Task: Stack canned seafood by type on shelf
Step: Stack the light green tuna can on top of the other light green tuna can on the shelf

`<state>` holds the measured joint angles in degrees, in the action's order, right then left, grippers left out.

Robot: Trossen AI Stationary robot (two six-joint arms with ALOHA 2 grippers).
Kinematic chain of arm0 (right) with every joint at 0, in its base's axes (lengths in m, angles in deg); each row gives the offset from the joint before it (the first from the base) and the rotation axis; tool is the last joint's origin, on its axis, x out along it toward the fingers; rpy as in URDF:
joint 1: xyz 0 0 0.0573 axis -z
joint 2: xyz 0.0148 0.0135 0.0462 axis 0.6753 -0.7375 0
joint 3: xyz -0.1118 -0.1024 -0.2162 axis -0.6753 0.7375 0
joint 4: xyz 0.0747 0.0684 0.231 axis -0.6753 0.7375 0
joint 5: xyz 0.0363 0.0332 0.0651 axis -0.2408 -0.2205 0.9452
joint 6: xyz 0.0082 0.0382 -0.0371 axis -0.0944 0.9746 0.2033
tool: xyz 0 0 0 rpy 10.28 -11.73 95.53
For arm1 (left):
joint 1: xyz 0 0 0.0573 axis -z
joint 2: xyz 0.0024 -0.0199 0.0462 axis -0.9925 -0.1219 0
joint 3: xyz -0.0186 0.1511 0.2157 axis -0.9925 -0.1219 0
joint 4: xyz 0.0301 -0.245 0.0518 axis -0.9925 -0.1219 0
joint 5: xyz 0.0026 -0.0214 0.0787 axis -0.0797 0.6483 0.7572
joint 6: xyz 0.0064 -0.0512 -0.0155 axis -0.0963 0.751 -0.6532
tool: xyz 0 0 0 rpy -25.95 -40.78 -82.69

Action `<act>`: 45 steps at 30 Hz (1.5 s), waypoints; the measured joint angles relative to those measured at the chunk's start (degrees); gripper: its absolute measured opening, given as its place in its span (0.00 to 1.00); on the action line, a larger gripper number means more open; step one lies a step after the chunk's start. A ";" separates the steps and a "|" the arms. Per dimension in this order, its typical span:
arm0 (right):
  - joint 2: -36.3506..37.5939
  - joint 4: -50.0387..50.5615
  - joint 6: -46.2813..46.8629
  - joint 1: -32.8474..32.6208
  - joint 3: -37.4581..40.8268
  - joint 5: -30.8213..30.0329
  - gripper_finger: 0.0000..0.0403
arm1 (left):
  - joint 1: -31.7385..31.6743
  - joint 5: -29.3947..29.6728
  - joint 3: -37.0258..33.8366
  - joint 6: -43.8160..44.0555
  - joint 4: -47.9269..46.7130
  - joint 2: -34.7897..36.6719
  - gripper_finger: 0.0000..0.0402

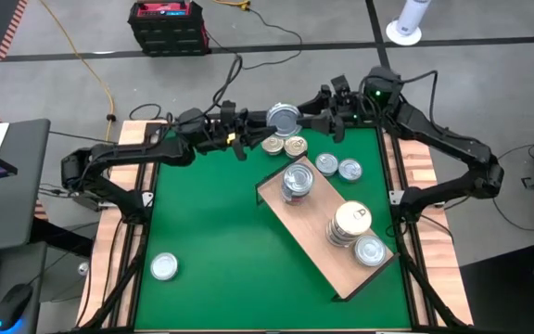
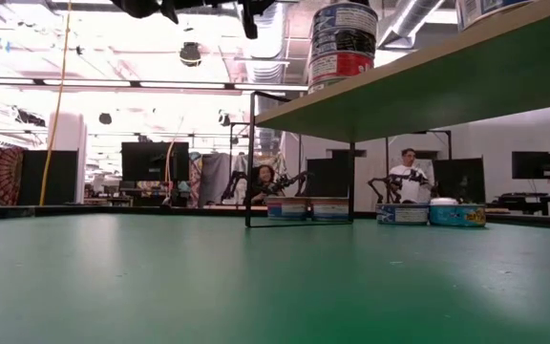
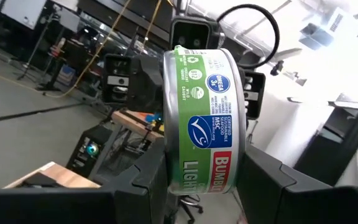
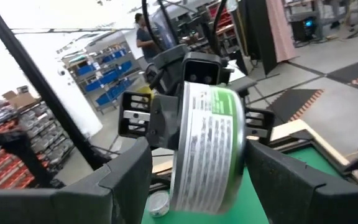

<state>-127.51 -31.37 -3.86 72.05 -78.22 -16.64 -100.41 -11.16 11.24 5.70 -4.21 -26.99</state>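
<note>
A tuna can [image 3: 201,112] with a green and blue label hangs high over the far middle of the green mat, and both grippers meet at it [image 1: 284,119]. My left gripper [image 3: 201,177] comes from the left and is shut on it. My right gripper [image 4: 197,171] comes from the right and is open, with one finger on either side of the same can [image 4: 207,143]. The light-wood shelf [image 1: 318,241] lies slantwise on the mat's right half and carries two can stacks [image 1: 297,181] [image 1: 350,223] and a single can [image 1: 369,250]. My left gripper pinches the can between its two fingers, one on each flat face [image 3: 166,168]. The label band faces back along the fingers. The fingers reach in roughly level from the table's left. The can is lifted clear of the mat, lying roughly flat in the hold.
Several loose cans [image 1: 295,146] [image 1: 338,167] lie on the mat just beyond the shelf's far end, below the grippers. One can [image 1: 163,267] lies alone at the near left. In the low view the shelf [image 2: 466,76] stands raised on a thin black frame. People sit in the room behind.
</note>
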 joint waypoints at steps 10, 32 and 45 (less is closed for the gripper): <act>-2.93 -2.45 0.96 -3.50 0.02 -0.27 0.64 | 2.47 3.71 0.00 -3.68 0.00 0.00 0.35; 0.53 -0.85 12.58 4.65 0.04 18.59 0.39 | -1.28 2.36 0.09 -9.12 -8.89 3.19 0.71; 8.27 27.01 14.35 7.45 0.04 44.55 0.39 | -2.53 0.21 0.07 -8.52 -21.70 7.78 0.75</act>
<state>-119.24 -4.36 10.49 79.50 -78.17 27.91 -102.94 -10.95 11.30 -2.82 -25.91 -19.21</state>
